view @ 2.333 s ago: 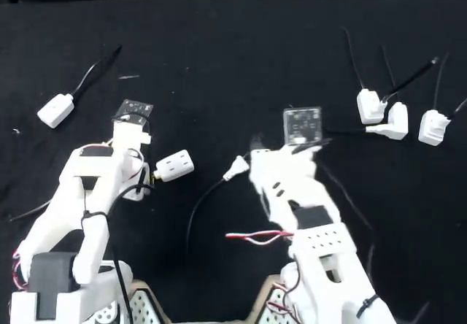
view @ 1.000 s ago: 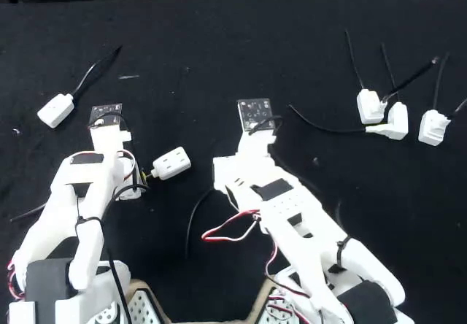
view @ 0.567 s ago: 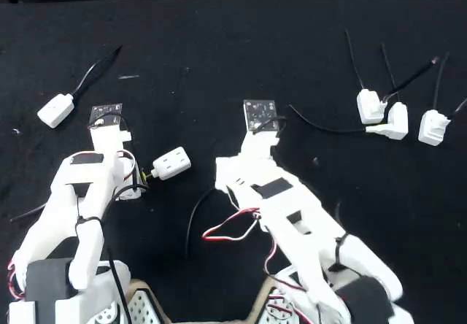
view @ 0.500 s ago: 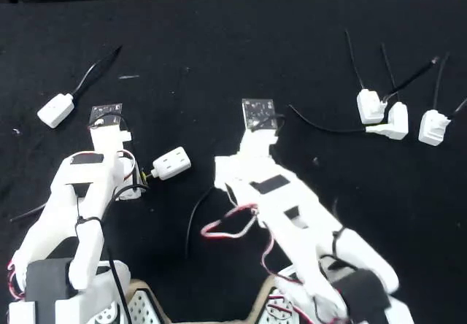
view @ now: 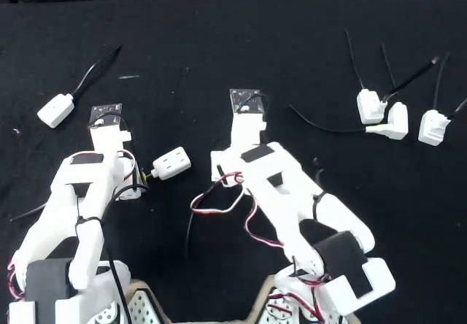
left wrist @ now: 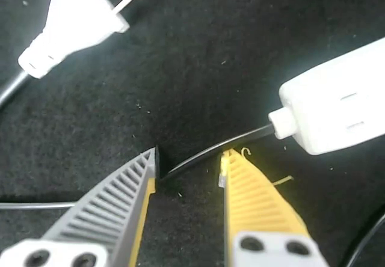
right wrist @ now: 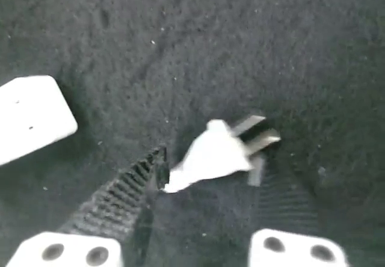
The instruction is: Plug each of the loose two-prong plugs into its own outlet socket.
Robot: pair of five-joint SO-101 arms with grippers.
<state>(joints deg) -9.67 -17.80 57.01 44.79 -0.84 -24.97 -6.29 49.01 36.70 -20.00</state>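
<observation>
A white outlet socket (view: 173,163) (left wrist: 334,112) lies on the black cloth between the two arms. Its thin black cord (left wrist: 210,154) runs between the fingers of my left gripper (left wrist: 187,162) (view: 137,184), which is open around it. Another white two-prong plug (left wrist: 71,13) lies a little beyond those fingers. My right gripper (right wrist: 210,165) (view: 219,171) is low over the cloth just right of the socket (right wrist: 29,118). It is open, and a white two-prong plug (right wrist: 212,153) lies slanted between its fingers, tail against one fingertip (right wrist: 157,159).
At the far right, three white plug-and-socket pieces (view: 371,106) (view: 398,122) (view: 434,128) lie with black cords trailing back. Another white piece with a cord (view: 56,110) lies far left. A loose black cord (view: 191,222) curves between the arm bases.
The right arm has swung left and come down, so its gripper now sits over the plug beside the socket. The left arm and the socket have held still for the last second.
</observation>
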